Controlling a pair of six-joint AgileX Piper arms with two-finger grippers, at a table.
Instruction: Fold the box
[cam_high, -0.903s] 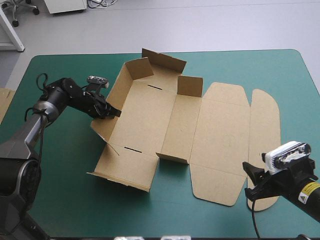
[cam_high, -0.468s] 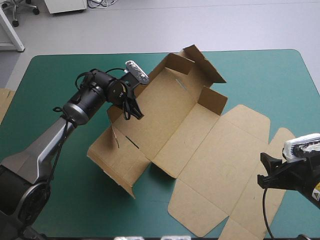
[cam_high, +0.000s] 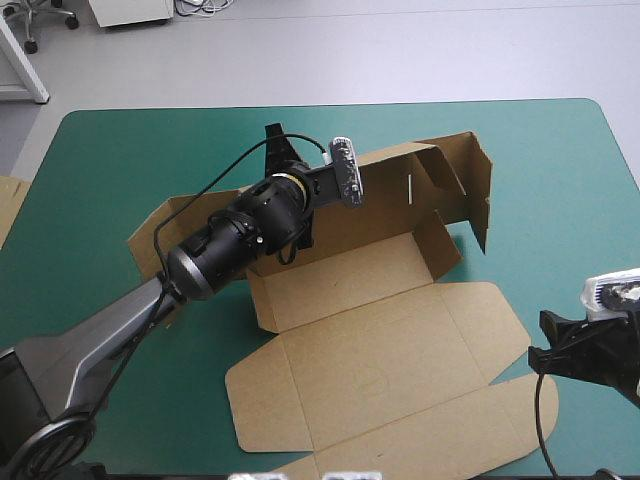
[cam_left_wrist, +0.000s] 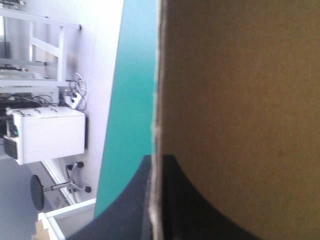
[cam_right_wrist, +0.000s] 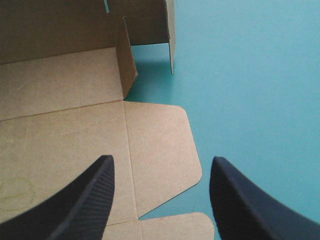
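Pinching raised wall of box (cam_high: 380, 350): left hand (cam_left_wrist: 156, 200).

The high view looks down on the whole tabletop (cam_high: 120, 140). The 2 wrist views sit far apart, each showing part of the box (cam_left_wrist: 240, 100).

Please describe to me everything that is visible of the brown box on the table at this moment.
The box is one cut sheet of plain brown board, half erected on the teal-green cover. Its long far wall stands up, with a narrow slit, and end flaps stand at its right end. The lid panel lies flat toward the near edge, with rounded side flaps. The left gripper is shut on the far wall; the open right gripper hangs over one rounded flap.
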